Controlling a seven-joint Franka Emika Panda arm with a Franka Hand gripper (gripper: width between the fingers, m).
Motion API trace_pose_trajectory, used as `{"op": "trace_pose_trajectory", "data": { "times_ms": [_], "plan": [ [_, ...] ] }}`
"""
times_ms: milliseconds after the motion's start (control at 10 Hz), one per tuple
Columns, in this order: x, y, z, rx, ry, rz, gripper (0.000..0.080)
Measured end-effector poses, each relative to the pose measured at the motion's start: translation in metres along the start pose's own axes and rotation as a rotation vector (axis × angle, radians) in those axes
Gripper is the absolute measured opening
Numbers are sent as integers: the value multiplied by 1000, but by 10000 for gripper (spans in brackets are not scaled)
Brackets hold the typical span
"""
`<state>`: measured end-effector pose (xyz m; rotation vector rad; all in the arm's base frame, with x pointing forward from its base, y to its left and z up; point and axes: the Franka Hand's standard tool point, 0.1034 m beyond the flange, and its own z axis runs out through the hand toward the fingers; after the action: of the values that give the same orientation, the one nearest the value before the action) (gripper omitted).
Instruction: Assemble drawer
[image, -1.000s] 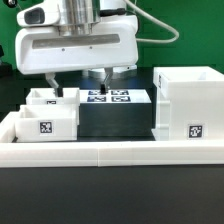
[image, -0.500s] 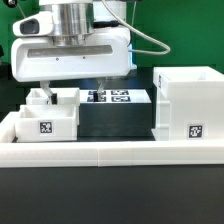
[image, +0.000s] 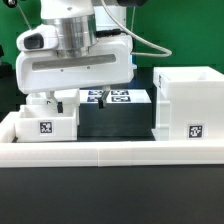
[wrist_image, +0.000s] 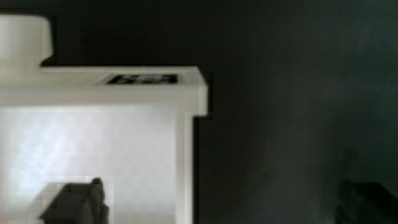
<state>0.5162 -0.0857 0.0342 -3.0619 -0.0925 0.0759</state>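
Note:
The drawer's large hollow white box (image: 188, 105) stands at the exterior view's right with a tag on its front. Two small white trays sit at the exterior view's left: one in front (image: 45, 123) with a tag, one behind it (image: 42, 98). My gripper (image: 80, 98) hangs open and empty just above the trays' right side. In the wrist view a tray (wrist_image: 98, 130) with a tag and a round knob (wrist_image: 22, 38) fills one side. One fingertip (wrist_image: 75, 203) is over the tray's inside and the other (wrist_image: 365, 200) over the dark table; the tray's side wall lies between them.
The marker board (image: 113, 97) lies on the black table between the trays and the box. A low white wall (image: 110, 152) borders the table at the front and runs round the left side.
My gripper has moved down a little.

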Motion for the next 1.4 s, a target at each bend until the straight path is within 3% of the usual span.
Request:
{"op": "trace_pose_trajectory", "data": {
  "times_ms": [500, 800, 900, 1000, 1100, 1200, 1300, 1400],
  "plan": [
    [-13, 23, 23, -41, 23, 11, 649],
    [-12, 22, 26, -47, 27, 10, 649],
    [-11, 20, 26, -47, 27, 11, 599],
    [-11, 18, 26, -46, 27, 9, 599],
    [-11, 19, 26, -46, 27, 11, 425],
    [-11, 19, 26, -46, 27, 11, 425],
    [-11, 19, 26, -45, 27, 11, 241],
    [-10, 14, 27, -41, 26, 3, 108]
  ]
}}
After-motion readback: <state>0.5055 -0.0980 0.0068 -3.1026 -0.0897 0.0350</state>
